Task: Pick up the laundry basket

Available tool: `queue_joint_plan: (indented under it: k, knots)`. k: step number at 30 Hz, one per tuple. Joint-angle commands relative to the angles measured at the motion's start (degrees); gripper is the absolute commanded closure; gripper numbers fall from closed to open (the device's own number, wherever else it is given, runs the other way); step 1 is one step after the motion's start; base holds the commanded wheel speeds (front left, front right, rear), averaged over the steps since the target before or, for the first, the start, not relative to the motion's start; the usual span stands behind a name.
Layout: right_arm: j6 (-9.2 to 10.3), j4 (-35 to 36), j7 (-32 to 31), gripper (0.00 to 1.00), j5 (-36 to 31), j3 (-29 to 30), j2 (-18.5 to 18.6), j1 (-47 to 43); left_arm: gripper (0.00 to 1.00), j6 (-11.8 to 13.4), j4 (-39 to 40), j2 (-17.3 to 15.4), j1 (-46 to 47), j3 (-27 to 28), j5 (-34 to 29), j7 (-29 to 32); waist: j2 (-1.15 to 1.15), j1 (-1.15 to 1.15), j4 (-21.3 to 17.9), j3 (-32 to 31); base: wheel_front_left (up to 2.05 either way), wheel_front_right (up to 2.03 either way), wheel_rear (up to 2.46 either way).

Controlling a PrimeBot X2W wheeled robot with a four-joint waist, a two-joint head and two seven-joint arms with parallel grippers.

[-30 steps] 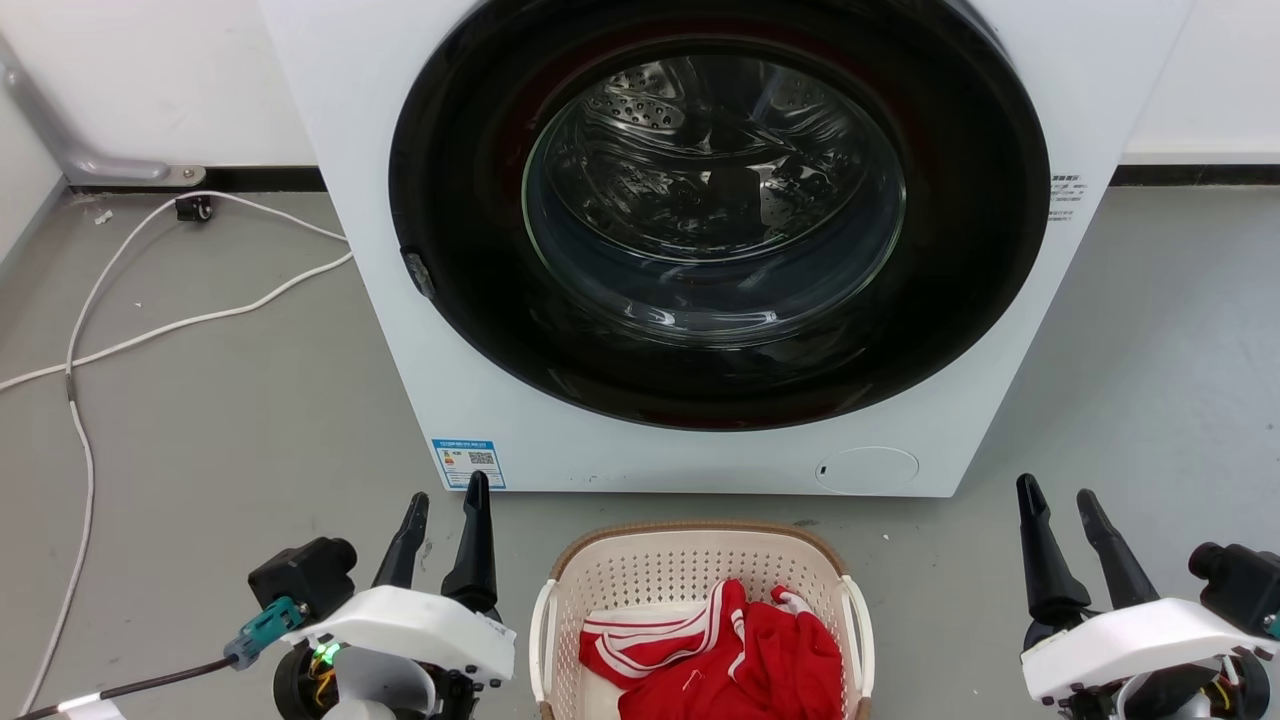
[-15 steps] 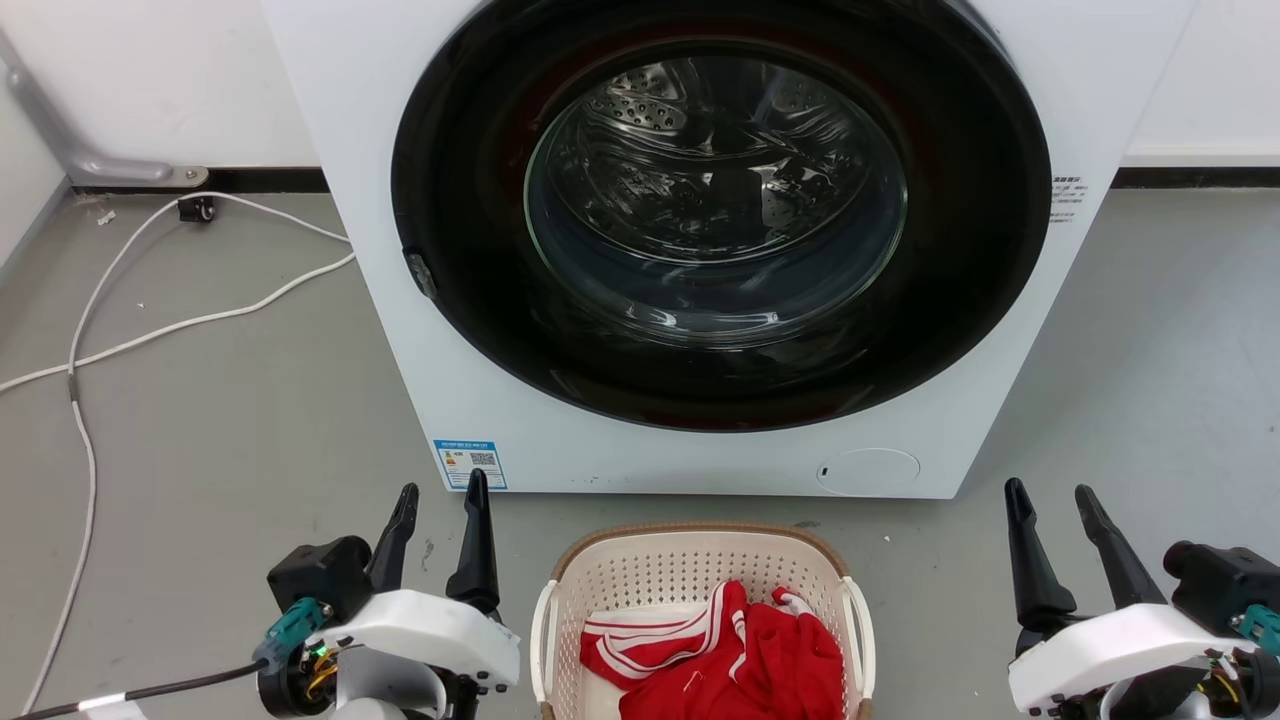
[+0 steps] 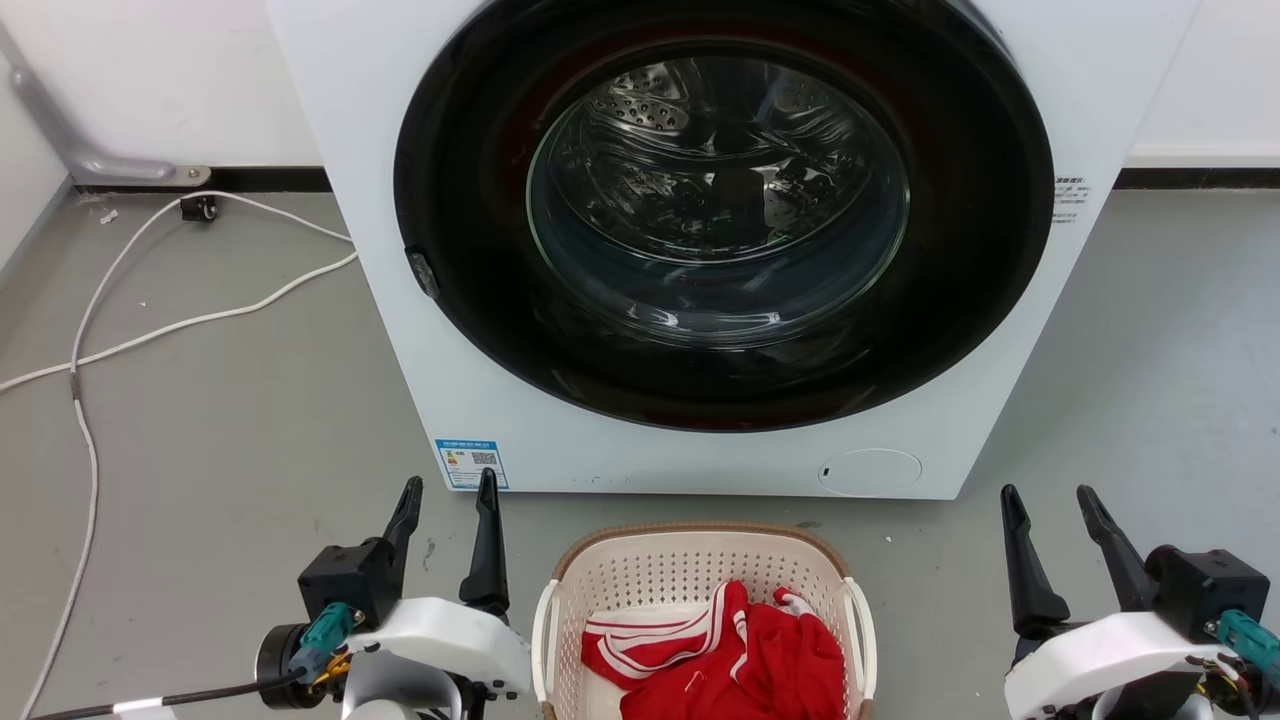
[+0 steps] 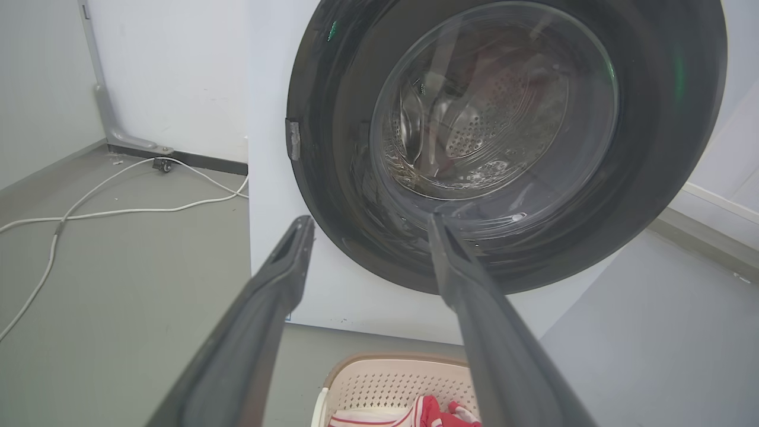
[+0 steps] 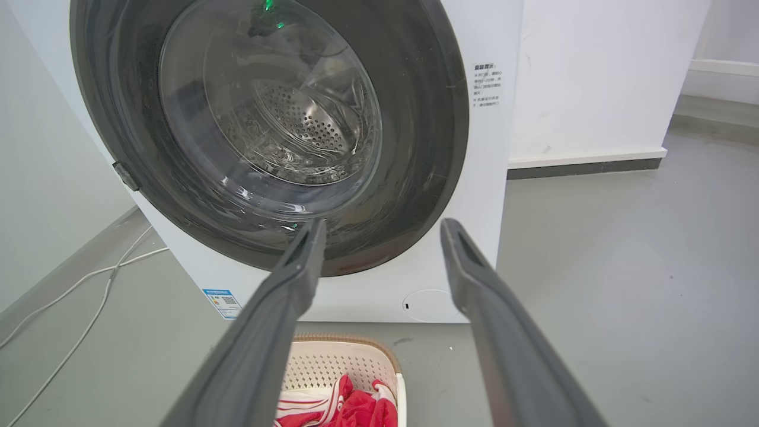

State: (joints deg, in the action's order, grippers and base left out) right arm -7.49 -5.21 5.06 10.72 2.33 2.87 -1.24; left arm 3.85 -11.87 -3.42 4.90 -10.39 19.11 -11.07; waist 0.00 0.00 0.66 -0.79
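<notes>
Laundry basket (image 3: 690, 570), holding a red garment (image 3: 745, 665), stands on the floor (image 3: 220, 430) just before the washing machine (image 3: 650, 465). Left hand (image 3: 450, 482) and right hand (image 3: 1048, 492) flank it, fingers apart, grasping nothing.

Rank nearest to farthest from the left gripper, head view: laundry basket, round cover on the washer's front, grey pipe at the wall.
From the left gripper:
1. laundry basket: on the floor, just to the gripper's right.
2. round cover: low on the washer's front, towards its right side.
3. grey pipe: far back on the left, at the foot of the wall.
</notes>
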Motion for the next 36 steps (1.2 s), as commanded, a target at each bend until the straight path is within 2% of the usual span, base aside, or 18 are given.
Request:
queue_joint_plan:
  k: [1,36]
  knots:
    - [0.0,0.65,0.7,0.0,-1.74,-0.05,0.05,-0.14,0.0,0.32,0.21,-0.14,0.69,-0.22,-1.73,-0.63,0.0,0.0,0.02,0.03,0.0,0.0,0.0]
    - [0.01,0.0,4.21,0.0,-11.96,-0.29,0.01,-0.93,0.0,1.68,-0.48,0.51,-0.46,-1.09,-13.39,-4.28,0.0,0.0,0.46,0.12,0.0,0.0,0.0]
